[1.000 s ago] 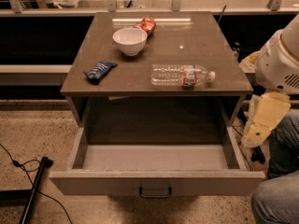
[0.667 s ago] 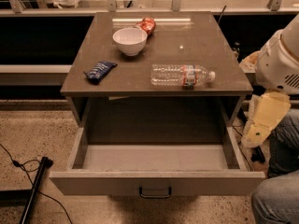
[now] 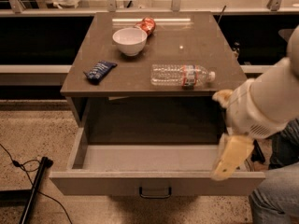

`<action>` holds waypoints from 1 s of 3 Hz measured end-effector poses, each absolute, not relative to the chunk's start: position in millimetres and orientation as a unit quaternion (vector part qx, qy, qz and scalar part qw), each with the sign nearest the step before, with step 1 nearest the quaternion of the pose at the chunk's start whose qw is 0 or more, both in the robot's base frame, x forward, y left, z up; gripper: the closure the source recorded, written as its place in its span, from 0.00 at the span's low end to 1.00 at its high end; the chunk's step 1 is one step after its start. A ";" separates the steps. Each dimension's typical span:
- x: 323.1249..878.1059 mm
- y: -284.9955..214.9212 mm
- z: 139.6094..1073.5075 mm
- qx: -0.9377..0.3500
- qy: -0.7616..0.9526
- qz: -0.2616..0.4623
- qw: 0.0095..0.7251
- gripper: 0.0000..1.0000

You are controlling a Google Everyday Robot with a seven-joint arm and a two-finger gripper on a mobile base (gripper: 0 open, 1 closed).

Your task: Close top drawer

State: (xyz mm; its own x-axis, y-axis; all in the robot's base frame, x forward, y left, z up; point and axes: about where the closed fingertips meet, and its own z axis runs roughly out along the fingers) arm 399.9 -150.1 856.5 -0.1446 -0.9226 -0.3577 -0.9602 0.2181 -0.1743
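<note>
Plainly: claw sits at the drawer's right front corner, handle off to its lower left

The top drawer (image 3: 93, 183) is pulled fully out and fills the lower middle of the frame. It looks empty inside. Its flat front panel runs left to right just above the bottom edge of the frame, with the dark loop handle (image 3: 155, 192) at its centre. So its long axis lies across the frame. The way it must slide runs up the frame, into the dark opening under the counter (image 3: 196, 41).

The claw (image 3: 232, 157) hangs at the right of the frame, pointing down over the drawer's right front corner, with its tip overlapping the top rim of the front panel. Whether it touches that rim, I cannot tell. The claw is wide open; it holds nothing that I can see.

From the claw, the handle lies to the lower left, well along the panel. The outer face of the panel is below the claw in the frame. My judgement is that the claw must get onto that outer face before any push can drive the drawer up the frame. A push near the right end may skew the drawer, so nearer the centre looks safer.

On the counter lie a white bowl (image 3: 130, 40), a clear bottle (image 3: 182, 75) on its side, a blue packet (image 3: 99, 70) and a red packet (image 3: 148, 25), all well apart from the claw.
</note>
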 end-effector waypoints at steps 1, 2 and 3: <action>385.3 -125.9 804.9 -0.629 0.740 0.077 0.225 0.27; 374.7 -111.5 765.1 -0.630 0.728 0.116 0.244 0.50; 364.0 -108.7 745.4 -0.632 0.713 0.152 0.264 0.73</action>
State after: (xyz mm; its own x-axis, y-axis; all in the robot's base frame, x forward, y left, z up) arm 364.0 -108.7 745.4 -0.0621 -0.8202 -0.5687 -0.9809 0.1555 -0.1170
